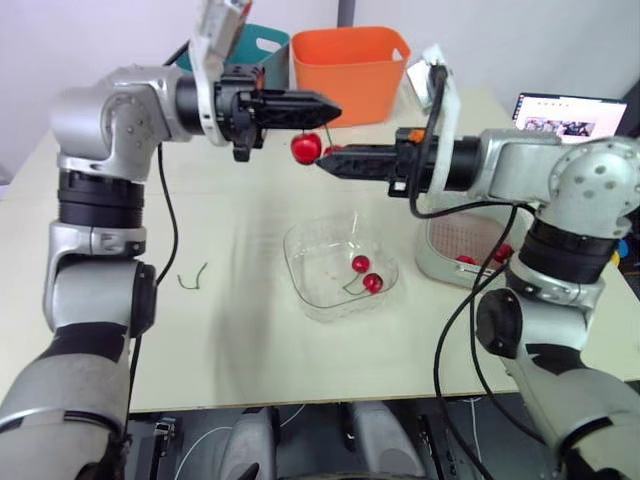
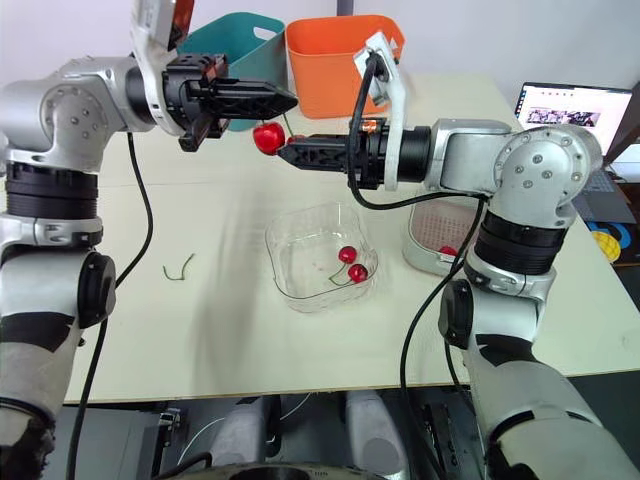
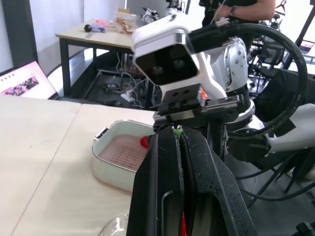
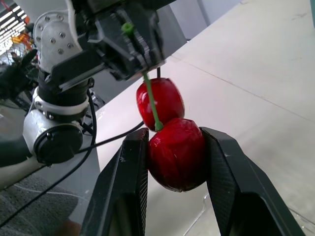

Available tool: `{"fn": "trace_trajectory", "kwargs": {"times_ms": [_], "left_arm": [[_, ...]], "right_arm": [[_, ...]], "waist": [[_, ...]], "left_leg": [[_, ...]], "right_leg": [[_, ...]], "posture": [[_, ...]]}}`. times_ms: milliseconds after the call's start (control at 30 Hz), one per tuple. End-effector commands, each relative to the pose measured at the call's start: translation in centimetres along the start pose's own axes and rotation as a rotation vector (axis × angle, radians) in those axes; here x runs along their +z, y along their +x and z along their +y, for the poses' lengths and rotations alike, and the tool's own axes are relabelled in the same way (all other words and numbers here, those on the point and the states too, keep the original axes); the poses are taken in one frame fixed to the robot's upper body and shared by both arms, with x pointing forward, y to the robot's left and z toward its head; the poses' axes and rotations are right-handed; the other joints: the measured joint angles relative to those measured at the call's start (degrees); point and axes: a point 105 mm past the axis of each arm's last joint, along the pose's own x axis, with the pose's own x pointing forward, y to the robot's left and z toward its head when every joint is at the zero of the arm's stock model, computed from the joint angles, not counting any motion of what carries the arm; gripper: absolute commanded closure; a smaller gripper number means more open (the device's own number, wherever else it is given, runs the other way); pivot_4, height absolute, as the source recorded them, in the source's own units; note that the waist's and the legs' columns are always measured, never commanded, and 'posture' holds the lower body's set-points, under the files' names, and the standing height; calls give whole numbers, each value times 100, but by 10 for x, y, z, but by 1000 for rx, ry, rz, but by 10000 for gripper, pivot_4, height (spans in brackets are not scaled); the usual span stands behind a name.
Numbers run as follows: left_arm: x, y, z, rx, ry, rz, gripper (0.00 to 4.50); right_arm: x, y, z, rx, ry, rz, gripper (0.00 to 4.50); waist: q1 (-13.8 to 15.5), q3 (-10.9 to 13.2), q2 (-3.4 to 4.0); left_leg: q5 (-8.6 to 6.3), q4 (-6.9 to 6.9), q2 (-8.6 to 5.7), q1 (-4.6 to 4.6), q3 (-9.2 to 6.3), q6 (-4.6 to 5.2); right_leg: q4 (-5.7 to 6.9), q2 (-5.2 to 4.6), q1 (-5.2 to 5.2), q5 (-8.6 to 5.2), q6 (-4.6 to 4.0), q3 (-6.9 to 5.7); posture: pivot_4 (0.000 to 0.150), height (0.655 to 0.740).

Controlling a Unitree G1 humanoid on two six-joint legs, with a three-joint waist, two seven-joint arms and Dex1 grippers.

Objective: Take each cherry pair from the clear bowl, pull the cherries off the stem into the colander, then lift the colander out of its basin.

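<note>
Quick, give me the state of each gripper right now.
Left gripper: shut on the green stem.
Right gripper: shut on the lower cherry hanging from that stem.

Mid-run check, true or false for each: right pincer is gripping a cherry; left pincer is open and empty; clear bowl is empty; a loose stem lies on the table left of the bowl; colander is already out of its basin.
1. The right pincer is shut on a cherry. True.
2. The left pincer is open and empty. False: it is shut on the stem of that cherry's pair.
3. The clear bowl is empty. False: one cherry pair lies in it.
4. A bare stem lies on the table, to the robot's left of the bowl. True.
5. The colander is out of its basin. False: it sits inside it.
</note>
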Motion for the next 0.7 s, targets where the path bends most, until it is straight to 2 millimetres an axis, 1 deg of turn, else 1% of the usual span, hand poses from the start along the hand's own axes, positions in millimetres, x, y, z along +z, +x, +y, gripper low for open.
{"fn": "trace_trajectory", "kwargs": {"times_ms": [33, 233, 400, 533, 633, 667, 700], "left_arm": [[22, -6, -3, 21, 80, -34, 45000], [22, -6, -1, 33, 79, -41, 45000], [22, -5, 0, 37, 80, -46, 45000], [22, -5, 0, 35, 79, -44, 45000], [21, -5, 1, 34, 80, -38, 45000], [20, -5, 0, 34, 81, -36, 45000], [19, -6, 0, 34, 80, -33, 45000]], "right_arm": [[-15, 0, 5, 17, -13, 61, 28091], [-27, -3, 3, 2, -6, 101, 28091], [-31, -6, 1, -10, -1, 107, 28091], [-29, -9, -1, -35, -16, 93, 28091], [-18, -19, -10, -101, -76, 43, 28091], [-15, -24, -11, -111, -87, 35, 24515], [-13, -28, -11, -115, -100, 33, 22772]], "waist": [[-4, 0, 0], [-5, 1, 1], [3, 1, 1], [-2, 1, 1], [5, 1, 1], [5, 1, 1], [6, 1, 1]], "left_leg": [[0, 0, 0, 0, 0, 0], [0, 0, 0, 0, 0, 0], [0, 0, 0, 0, 1, 0], [0, 0, 0, 0, 1, 0], [0, 0, 0, -1, 1, 0], [0, 0, 0, -1, 1, 0], [0, 0, -1, -1, 2, 0]], "right_leg": [[0, 0, 0, 0, 0, 0], [0, 0, 0, 0, 0, 0], [0, 0, 0, 0, 0, 1], [0, 0, -1, 0, 0, 1], [-2, 0, -1, -1, 1, 1], [-4, -1, 0, -1, 1, 1], [-4, -1, 0, -1, 2, 1]], "posture": [[1500, 7400], [1500, 7400], [1500, 7400], [1500, 7400], [1500, 7400], [1500, 7400], [1500, 7400]]}}
